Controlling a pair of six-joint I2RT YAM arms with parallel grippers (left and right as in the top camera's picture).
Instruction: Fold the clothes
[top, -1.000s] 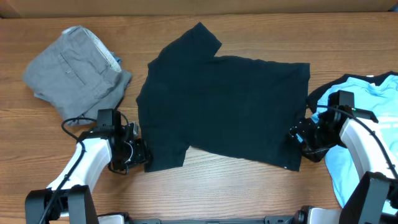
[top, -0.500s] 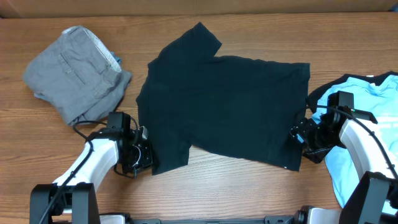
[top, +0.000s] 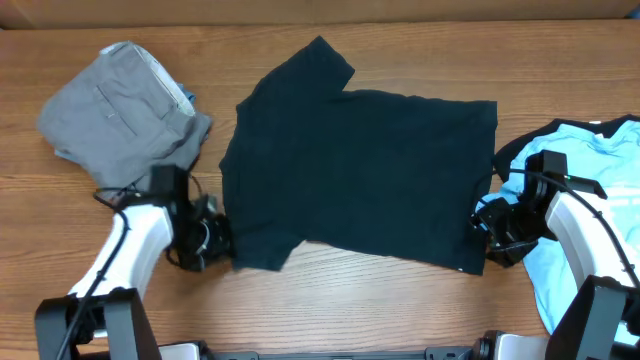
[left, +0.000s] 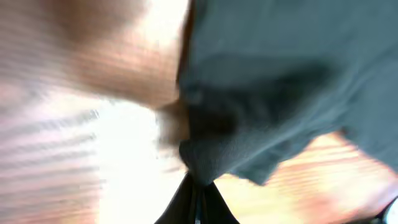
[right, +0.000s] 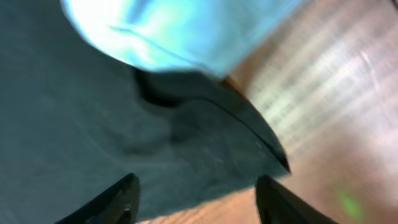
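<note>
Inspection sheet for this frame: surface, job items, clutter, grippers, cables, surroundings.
Surface: wooden table, bare along its near edge.
Job's things: black T-shirt spread flat mid-table; grey trousers bundled at far left; light blue T-shirt at right edge, partly under the right arm.
Clutter: nothing seen.
Grippers: left gripper appears pinched on the black T-shirt's near-left corner, though its wrist view is blurred; right gripper open over the shirt's near-right corner.
Cables: black cable looping beside the left arm; second cable arcing over the right arm.
Surroundings: nothing seen.
</note>
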